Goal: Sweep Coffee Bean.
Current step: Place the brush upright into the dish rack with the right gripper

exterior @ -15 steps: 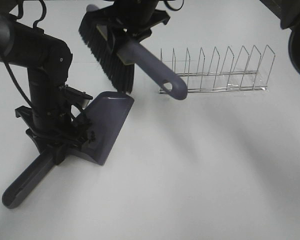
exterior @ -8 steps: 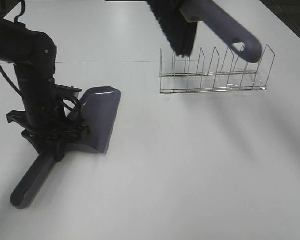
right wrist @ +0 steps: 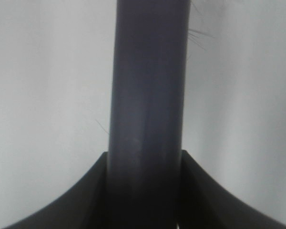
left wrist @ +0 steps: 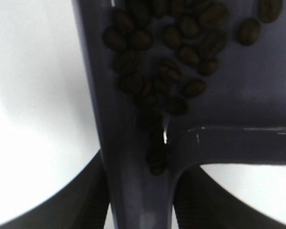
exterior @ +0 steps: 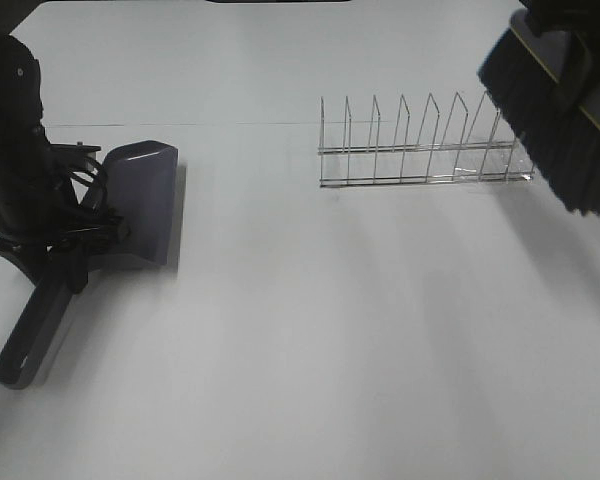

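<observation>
My left gripper (left wrist: 142,193) clamped on the handle of the dustpan (exterior: 140,200) at the left edge of the table (exterior: 330,350), coffee bean (left wrist: 167,62) heaped inside, right gripper (right wrist: 145,191) closed round the handle of the brush (exterior: 560,130), aloft by the far-right corner; sweeping probably finished, strays too small to rule out; next: keep dustpan level.

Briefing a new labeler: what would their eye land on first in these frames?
First, the big black-bristled brush, raised at the right of the high view by the right end of the wire rack, with its handle clamped in the right gripper. Next, the dustpan at far left, held by the left gripper, with coffee beans gathered inside it near the handle.
</observation>
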### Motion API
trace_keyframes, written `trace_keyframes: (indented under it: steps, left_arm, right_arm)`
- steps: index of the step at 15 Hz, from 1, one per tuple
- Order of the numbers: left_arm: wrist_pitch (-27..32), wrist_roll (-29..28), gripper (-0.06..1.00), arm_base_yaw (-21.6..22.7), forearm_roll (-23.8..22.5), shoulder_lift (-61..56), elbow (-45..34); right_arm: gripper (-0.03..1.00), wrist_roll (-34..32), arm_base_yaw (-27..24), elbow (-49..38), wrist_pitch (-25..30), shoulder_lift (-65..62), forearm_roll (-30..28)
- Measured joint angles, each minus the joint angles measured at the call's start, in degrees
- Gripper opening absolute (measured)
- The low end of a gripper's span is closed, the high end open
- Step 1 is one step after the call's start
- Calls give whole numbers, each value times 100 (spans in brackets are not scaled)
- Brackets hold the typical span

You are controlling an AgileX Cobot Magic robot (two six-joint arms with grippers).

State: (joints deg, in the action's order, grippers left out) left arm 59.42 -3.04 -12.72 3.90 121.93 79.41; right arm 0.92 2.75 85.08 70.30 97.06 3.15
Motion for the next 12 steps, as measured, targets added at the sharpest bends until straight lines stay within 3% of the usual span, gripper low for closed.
trace_keyframes:
  steps: [3,6,12]
  left_arm:
    - [-206,-229,35,0,0,0,0]
    - [-304,-350,35,0,-17,0,0]
    - [-304,-350,35,0,-29,0,0]
  right_arm:
    - [31,0,-464,-642,-143,52,-160]
    - [31,0,-464,-659,-647,372,-264]
    - [31,0,-464,-584,-1037,1192,-275]
